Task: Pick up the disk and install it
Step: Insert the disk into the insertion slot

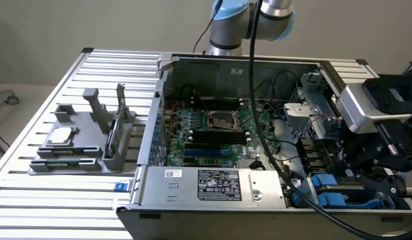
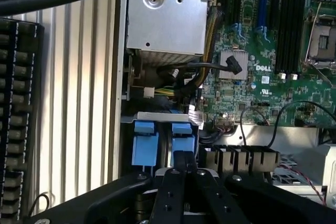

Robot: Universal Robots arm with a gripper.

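In the exterior view, the open computer case point(image 1: 226, 145) sits on the slatted table point(image 1: 52, 200). Well off at the exterior view's left, a grey holder point(image 1: 75, 145) keeps the processor chip point(image 1: 62, 135) and the green card point(image 1: 112, 134) standing on edge. The gripper point(image 1: 373, 175) hangs over the near corner of the case at the exterior view's right, just above the drive cage point(image 1: 313, 165), where blue carrier ends show beside the power supply point(image 1: 206, 183). In the wrist view, two blue carrier ends stand side by side in the cage. The gripper's tip lies against the farther one, which looks to be the disk point(image 2: 181, 139), resting low in its bay, while the nearer carrier point(image 2: 144, 143) sits just beside it. The jaws stand drawn together; whether a lip of the carrier is nipped between them cannot be told. The motherboard point(image 2: 273, 77) lies beyond. Judged from this, the pick-up is done and the install step is in hand, with the disk in its slot or nearly so. Any further move calls for a push straight along the bay, clear of the neighbouring carrier and the cables point(image 2: 184, 85).
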